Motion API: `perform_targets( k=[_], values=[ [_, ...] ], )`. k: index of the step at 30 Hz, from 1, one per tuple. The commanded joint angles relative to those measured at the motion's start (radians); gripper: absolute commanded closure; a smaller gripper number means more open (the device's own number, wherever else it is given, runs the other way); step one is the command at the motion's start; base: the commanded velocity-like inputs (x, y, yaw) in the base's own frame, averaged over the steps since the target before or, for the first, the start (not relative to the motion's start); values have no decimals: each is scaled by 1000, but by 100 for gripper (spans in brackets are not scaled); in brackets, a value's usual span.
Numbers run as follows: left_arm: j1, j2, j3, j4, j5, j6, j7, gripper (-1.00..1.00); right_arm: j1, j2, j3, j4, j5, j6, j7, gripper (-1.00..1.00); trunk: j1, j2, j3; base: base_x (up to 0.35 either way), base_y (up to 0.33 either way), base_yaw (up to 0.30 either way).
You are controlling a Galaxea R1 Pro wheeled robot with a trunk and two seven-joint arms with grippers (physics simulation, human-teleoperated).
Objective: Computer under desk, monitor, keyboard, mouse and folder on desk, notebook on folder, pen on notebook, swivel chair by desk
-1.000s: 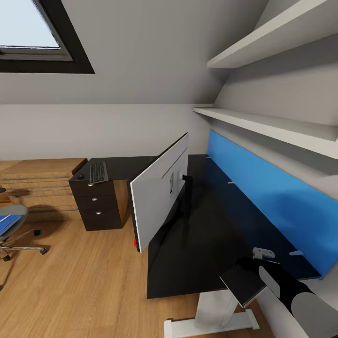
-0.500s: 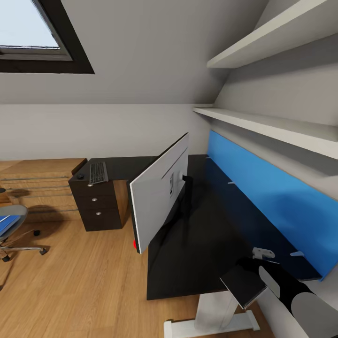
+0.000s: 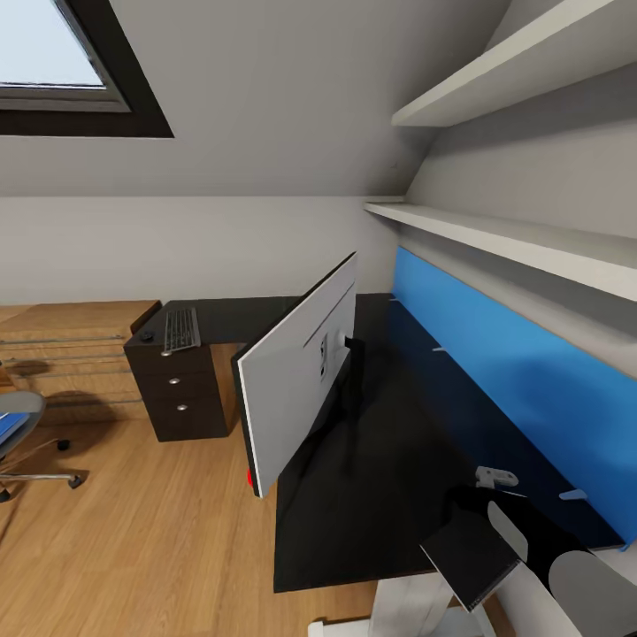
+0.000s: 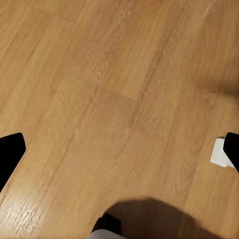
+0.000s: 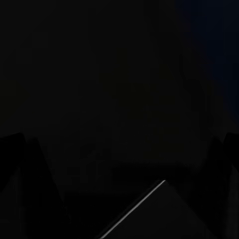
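From the head camera I see the black counter (image 3: 389,495) running from 6 toward 12 o'clock along a blue wall panel (image 3: 513,380). The monitor (image 3: 296,389) stands on it, its grey back toward me. The keyboard (image 3: 180,329) lies on the drawer unit (image 3: 172,389) at about 10 o'clock, the mouse (image 3: 146,336) just beside it. The swivel chair (image 3: 18,433) sits at 9 o'clock on the wood floor (image 3: 133,531), something blue on its seat. My right arm (image 3: 540,548) shows at 5 o'clock by a dark flat thing (image 3: 469,553) lying on the counter's near edge; I cannot tell how its fingers stand. My left fingers (image 4: 12,154) are spread wide, empty, above bare floor.
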Motion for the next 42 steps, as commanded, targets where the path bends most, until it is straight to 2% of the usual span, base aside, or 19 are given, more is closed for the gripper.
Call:
perform_targets(
  k=[1,24,28,33,36,38,42],
  values=[
    [0,0,-1,-2,10,5,6,-100,1,-1,9,8,-14,5,-7,-100,0,0,-1,17,0,0],
    [0,0,-3,1,10,5,7,-100,1,-4,9,-5,-14,3,-7,-100,0,0,-1,2,0,0],
    [0,-1,-4,12,9,5,8,-100,1,-12,8,-45,-14,4,-7,-100,0,0,-1,0,0,0],
    [0,-1,-5,21,7,5,8,-100,4,-37,6,-149,-25,15,-6,-100,0,0,-1,0,0,0],
    [0,-1,-5,23,7,5,8,-100,11,-52,5,-222,-50,35,-7,-100,0,0,-1,0,0,0],
    [0,-1,-6,24,6,4,8,-100,33,-67,5,-301,-108,92,-7,-100,0,0,-1,0,0,0],
    [0,-1,-5,25,6,4,8,-100,57,-92,5,-357,-191,157,-7,-100,0,0,-1,0,0,0]
  ],
)
